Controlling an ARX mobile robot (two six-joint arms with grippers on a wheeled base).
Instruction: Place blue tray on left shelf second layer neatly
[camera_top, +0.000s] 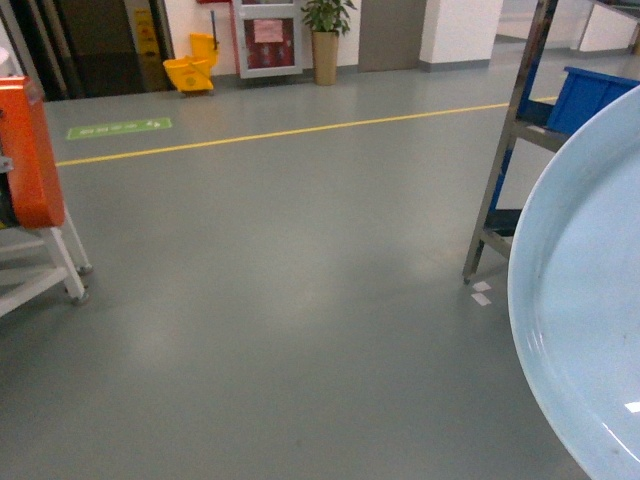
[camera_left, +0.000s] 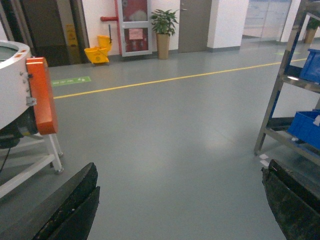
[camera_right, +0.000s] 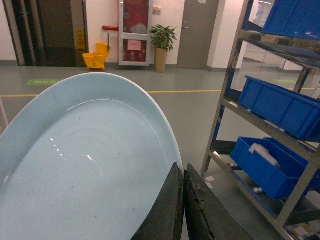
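Note:
The pale blue tray (camera_right: 85, 160) fills the left of the right wrist view, tilted, and bulges in from the right edge in the head view (camera_top: 590, 300). My right gripper (camera_right: 181, 169) is shut on the tray's near rim, its fingers pressed together. In the head view that gripper is out of sight. The steel shelf (camera_right: 225, 100) stands just right of the tray, and its middle tier (camera_right: 235, 106) carries a blue crate (camera_right: 280, 107). Over bare floor, my left gripper (camera_left: 181, 170) hangs open with nothing between its fingers.
More blue crates sit on the shelf's top tier (camera_right: 295, 17) and bottom tier (camera_right: 265, 167). A white cart with an orange panel (camera_top: 30, 150) stands at the left. A yellow mop bucket (camera_top: 190, 72) and a potted plant (camera_top: 325, 40) stand by the far wall.

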